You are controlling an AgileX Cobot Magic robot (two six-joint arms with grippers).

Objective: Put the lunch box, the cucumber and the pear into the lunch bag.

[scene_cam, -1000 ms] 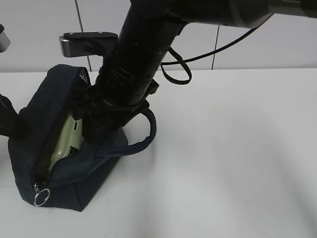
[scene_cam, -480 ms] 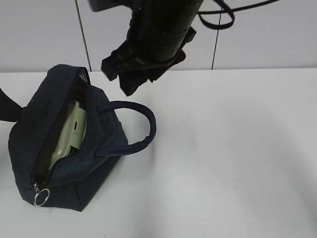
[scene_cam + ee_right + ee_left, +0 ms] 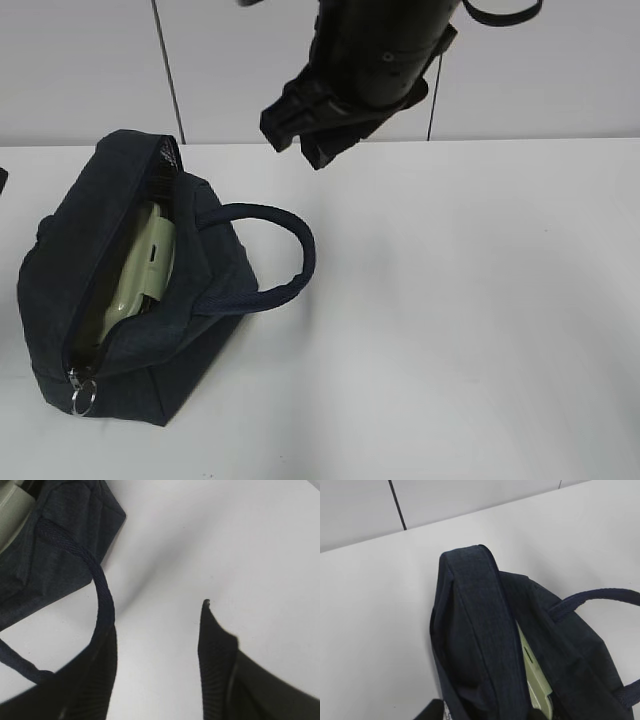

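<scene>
Right hand point(image 3: 312, 135) higher, above lunch bag point(image 3: 80, 300).

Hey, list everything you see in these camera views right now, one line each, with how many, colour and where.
lunch bag: one, dark navy, left of table, zipper open
lunch box: one, pale green lid, inside the bag
strap handle: one, navy, arching off the bag's right side
ring pull: one, metal, bag's near corner
table: one, white
right gripper: one, black, open, raised above table
left gripper: only a dark edge beside the bag
</scene>
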